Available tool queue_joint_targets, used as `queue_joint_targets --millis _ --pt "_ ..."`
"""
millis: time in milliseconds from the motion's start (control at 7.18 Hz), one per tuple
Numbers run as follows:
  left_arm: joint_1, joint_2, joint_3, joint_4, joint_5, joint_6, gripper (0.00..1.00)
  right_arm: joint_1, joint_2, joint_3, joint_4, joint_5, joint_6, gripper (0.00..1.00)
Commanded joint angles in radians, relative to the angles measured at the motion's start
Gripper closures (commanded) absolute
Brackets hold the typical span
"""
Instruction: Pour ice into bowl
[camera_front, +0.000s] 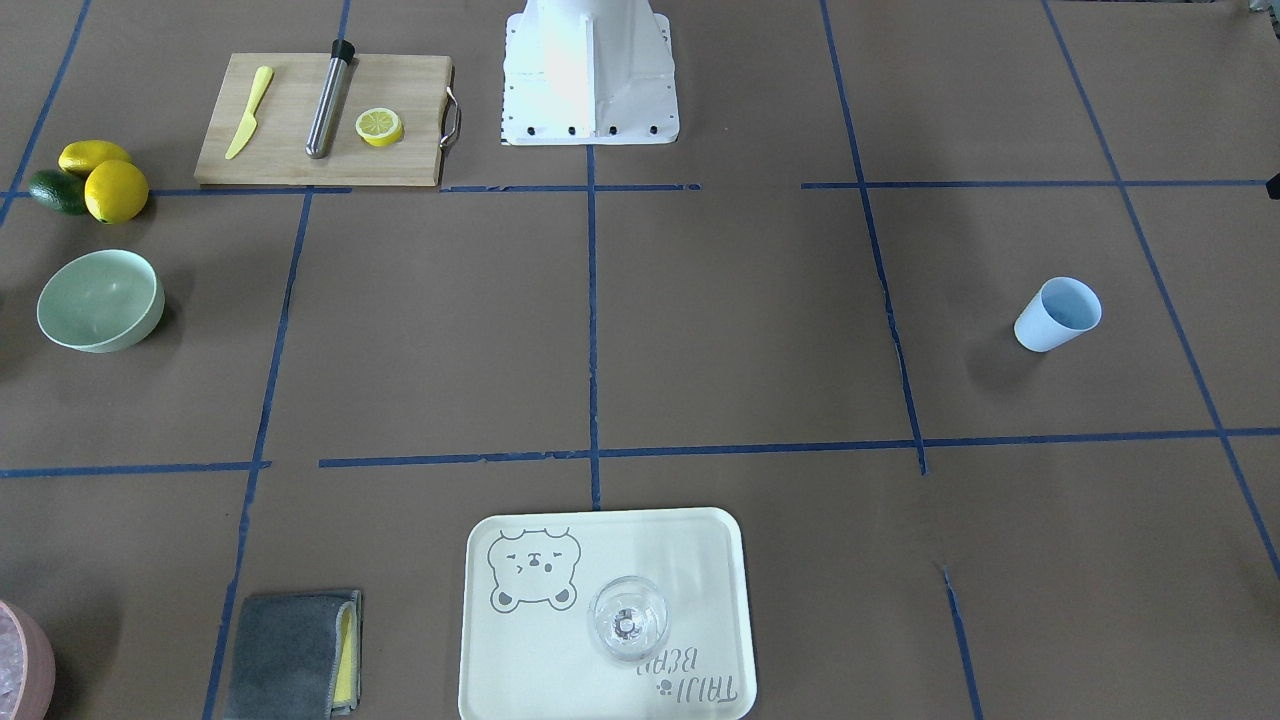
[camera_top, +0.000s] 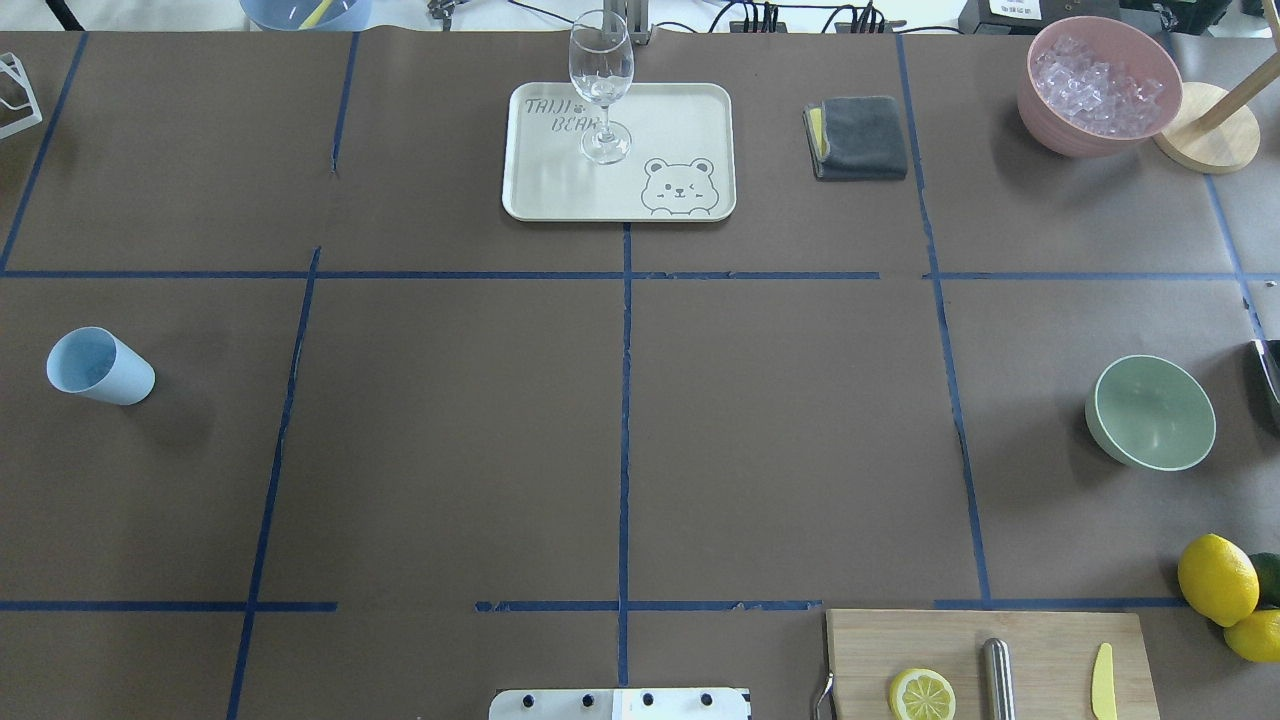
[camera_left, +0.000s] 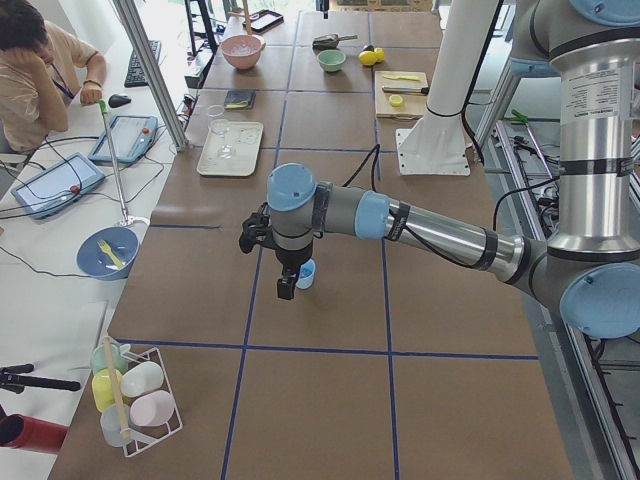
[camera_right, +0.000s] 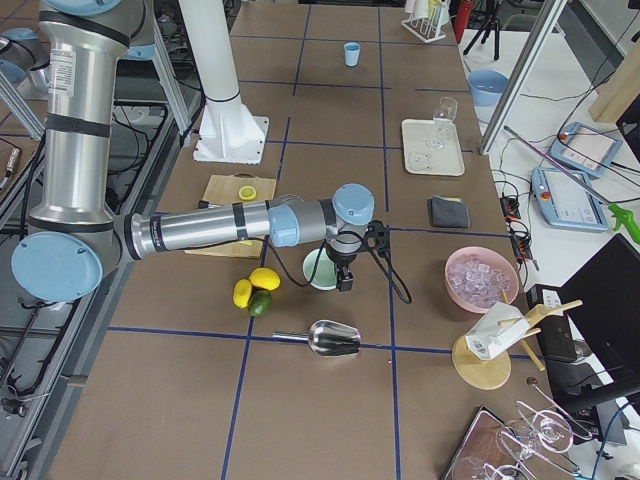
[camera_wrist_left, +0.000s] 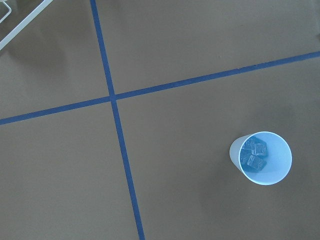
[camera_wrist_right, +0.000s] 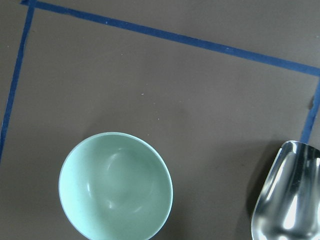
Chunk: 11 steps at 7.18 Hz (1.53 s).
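Ice (camera_wrist_left: 255, 154) sits in the blue cup (camera_top: 125, 383), well apart from the empty bowl (camera_top: 1150, 412). Left claw (camera_left: 286, 288) hangs over the cup, right claw (camera_right: 343, 280) over the bowl; open or closed, I cannot tell. Likely next: grasp bowl.

Can't judge gap of fingers on left gripper (camera_left: 286, 288) or right gripper (camera_right: 343, 282): side views only, too small. Loses scoop (camera_wrist_right: 289, 195) past 4 o'clock edge in rt wrist view, bowl (camera_wrist_right: 116, 185) rim past 6. Catches just a sliver of pink bowl (camera_front: 20, 660) at 8 o'clock, front view.
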Motion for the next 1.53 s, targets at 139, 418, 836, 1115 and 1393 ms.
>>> queue_joint_targets --millis 139,418,836,1115,1393 --pt "0.002 0.001 0.000 0.000 0.000 0.001 0.00 -0.196 0.001 -0.110 0.353 -0.162 0.450 0.00" --pt "0.002 0.001 -0.006 -0.002 0.000 0.001 0.00 -0.240 -0.001 -0.240 0.536 -0.184 0.498 0.00" --pt "0.002 0.001 -0.012 -0.002 0.000 0.001 0.00 -0.281 0.001 -0.265 0.569 -0.186 0.499 1.00" --pt "0.002 0.001 -0.015 0.000 -0.002 0.001 0.00 -0.280 -0.002 -0.259 0.569 -0.178 0.499 1.00" --pt "0.002 0.001 -0.015 0.000 -0.002 0.001 0.00 -0.278 -0.001 -0.190 0.557 -0.074 0.530 1.00"
